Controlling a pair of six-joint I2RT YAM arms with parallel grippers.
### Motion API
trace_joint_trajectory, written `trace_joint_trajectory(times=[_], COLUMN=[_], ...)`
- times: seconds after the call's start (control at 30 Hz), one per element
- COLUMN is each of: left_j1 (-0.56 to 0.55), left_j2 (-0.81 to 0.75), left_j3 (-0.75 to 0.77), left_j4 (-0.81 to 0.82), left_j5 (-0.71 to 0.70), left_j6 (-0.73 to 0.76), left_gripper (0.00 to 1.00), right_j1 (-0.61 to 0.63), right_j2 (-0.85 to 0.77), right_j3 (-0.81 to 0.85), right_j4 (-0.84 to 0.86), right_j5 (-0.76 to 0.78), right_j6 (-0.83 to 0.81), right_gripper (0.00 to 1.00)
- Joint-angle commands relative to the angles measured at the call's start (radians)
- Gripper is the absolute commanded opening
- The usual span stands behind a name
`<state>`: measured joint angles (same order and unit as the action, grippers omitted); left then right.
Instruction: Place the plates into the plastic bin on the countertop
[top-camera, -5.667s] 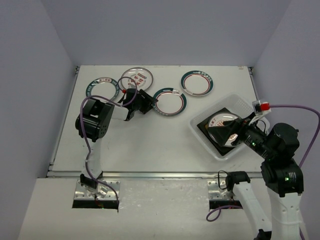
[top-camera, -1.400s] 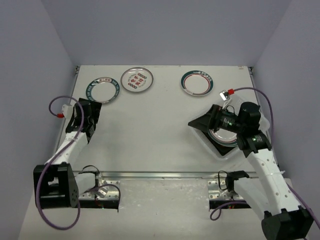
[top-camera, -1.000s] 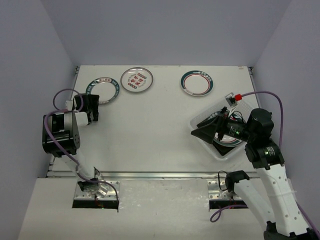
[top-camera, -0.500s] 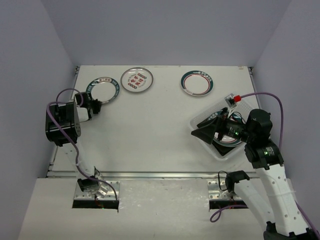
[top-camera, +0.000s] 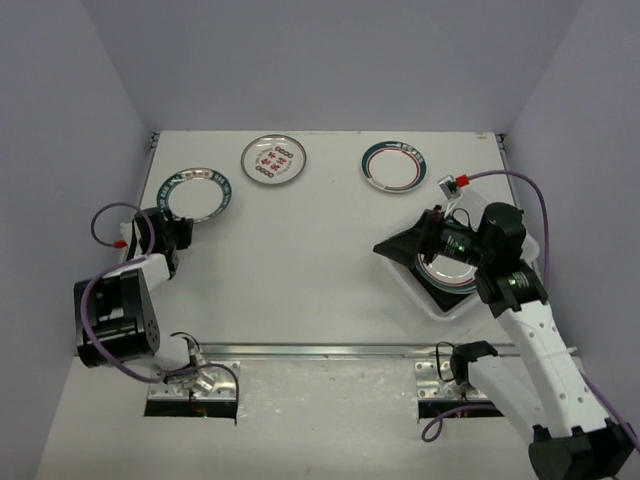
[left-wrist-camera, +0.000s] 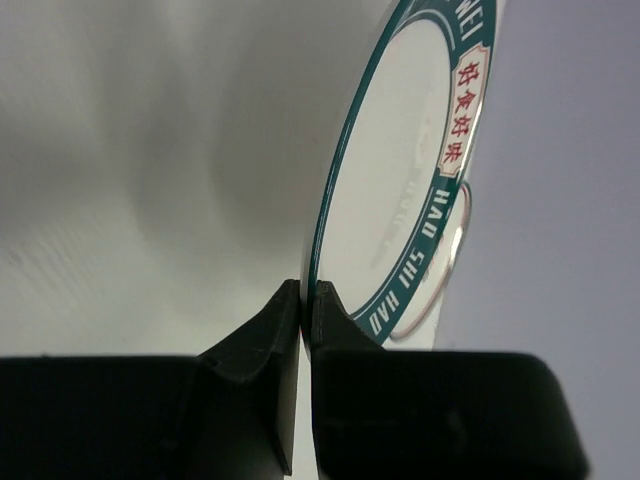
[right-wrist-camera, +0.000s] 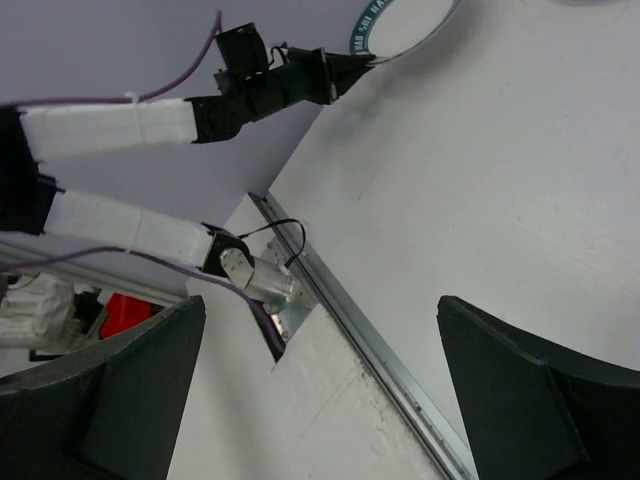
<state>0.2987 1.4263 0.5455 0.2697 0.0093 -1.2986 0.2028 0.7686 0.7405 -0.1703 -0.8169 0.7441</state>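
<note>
My left gripper (top-camera: 172, 232) is shut on the near rim of a round white plate with a teal lettered rim (top-camera: 193, 194), held at the countertop's (top-camera: 300, 260) left side; the left wrist view shows the fingers (left-wrist-camera: 283, 330) pinching that plate (left-wrist-camera: 400, 200) edge-on. My right gripper (top-camera: 402, 246) is open and empty over the plastic bin (top-camera: 437, 305), its fingers (right-wrist-camera: 140, 370) wide apart. The bin holds a round teal-red rimmed plate (top-camera: 447, 274) on dark square plates, partly hidden by the arm.
A round plate with red motifs (top-camera: 274, 159) and a round teal-red rimmed plate (top-camera: 394, 165) lie at the back of the countertop. The metal front edge (top-camera: 320, 349) runs along the near side. The right wrist view shows the left arm (right-wrist-camera: 150, 120) and its plate (right-wrist-camera: 405, 25).
My left gripper has closed on the teal-rimmed plate and pulled it slightly left and nearer. My right arm has swung a little back over the bin, still open.
</note>
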Motion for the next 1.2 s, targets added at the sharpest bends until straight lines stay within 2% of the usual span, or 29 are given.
trace_joint_trajectory(times=[0.0, 0.1, 0.2, 0.3, 0.37, 0.47, 0.53, 0.6, 0.67, 0.8, 0.83, 0.87, 0.93, 1.0, 1.1, 1.17], left_j1=[-0.171, -0.284, -0.367, -0.472, -0.584, -0.662, -0.700, -0.710, -0.714, -0.714, -0.714, -0.714, -0.714, -0.714, -0.712, -0.710], left_j2=[-0.181, -0.329, -0.447, -0.448, -0.383, -0.348, -0.331, -0.314, -0.305, -0.297, -0.294, -0.292, -0.300, -0.315, -0.356, -0.400], left_j3=[0.025, -0.019, -0.044, -0.029, 0.023, 0.046, 0.049, 0.039, 0.036, 0.044, 0.048, 0.055, 0.067, 0.101, 0.158, 0.173], left_j4=[0.067, 0.014, -0.024, -0.023, -0.022, -0.020, -0.013, 0.021, 0.049, 0.053, 0.047, 0.040, 0.011, -0.073, -0.257, -0.305], left_j5=[0.136, 0.119, 0.164, 0.240, 0.315, 0.335, 0.334, 0.364, 0.373, 0.375, 0.374, 0.370, 0.326, 0.242, 0.088, -0.005], left_j6=[0.149, 0.198, 0.218, 0.248, 0.301, 0.314, 0.316, 0.300, 0.294, 0.307, 0.315, 0.324, 0.355, 0.399, 0.463, 0.493], left_gripper=[0.00, 0.00, 0.00, 0.00, 0.00, 0.00, 0.00, 0.00, 0.00, 0.00, 0.06, 0.18, 0.74, 0.98, 1.00, 1.00], right_j1=[0.060, 0.129, 0.147, 0.167, 0.170, 0.172, 0.170, 0.170, 0.170, 0.169, 0.168, 0.167, 0.136, 0.062, -0.095, -0.202], right_j2=[0.213, 0.388, 0.498, 0.575, 0.660, 0.697, 0.693, 0.685, 0.675, 0.616, 0.595, 0.572, 0.520, 0.418, 0.269, 0.179], right_j3=[0.067, 0.213, 0.259, 0.299, 0.339, 0.353, 0.322, 0.309, 0.295, 0.237, 0.225, 0.213, 0.183, 0.118, 0.022, 0.003], right_j4=[0.074, -0.030, 0.017, 0.007, 0.006, 0.006, 0.032, 0.044, 0.043, 0.044, 0.041, 0.038, 0.031, 0.031, 0.008, -0.065], right_j5=[0.105, 0.212, 0.220, 0.254, 0.239, 0.252, 0.255, 0.254, 0.268, 0.318, 0.333, 0.350, 0.387, 0.390, 0.356, 0.346], right_j6=[0.023, -0.097, -0.107, -0.142, -0.166, -0.174, -0.174, -0.180, -0.183, -0.192, -0.193, -0.193, -0.179, -0.126, -0.033, -0.029], right_gripper=[0.99, 0.99, 0.99, 0.97, 0.90, 0.79, 0.67, 0.30, 0.00, 0.00, 0.00, 0.00, 0.00, 0.00, 0.00, 0.00])
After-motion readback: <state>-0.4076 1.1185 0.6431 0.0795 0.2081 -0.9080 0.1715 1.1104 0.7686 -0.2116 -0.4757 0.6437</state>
